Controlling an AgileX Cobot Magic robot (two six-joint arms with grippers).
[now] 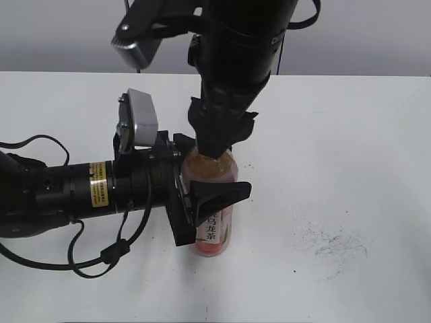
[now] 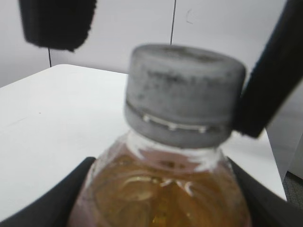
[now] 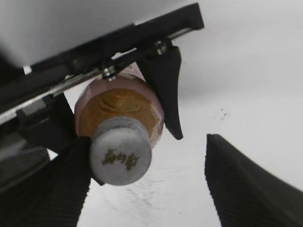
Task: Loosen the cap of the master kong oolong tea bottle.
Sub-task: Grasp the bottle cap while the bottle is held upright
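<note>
At centre frame, the left gripper pinches the clear amber-tea bottle with pink label; the right gripper's fingers are spread around its round grey plastic cap, apparently touching one side only.

Black tubular left arm, yellow label, grey camera housing, loose black cables

Bottle: clear plastic, pale amber tea, pink label with a white strip of black characters; stands upright at centre frame of the exterior view on the worktop. Cap: round, grey-white, scuffed, dark logo on top, seated on the neck.
</note>
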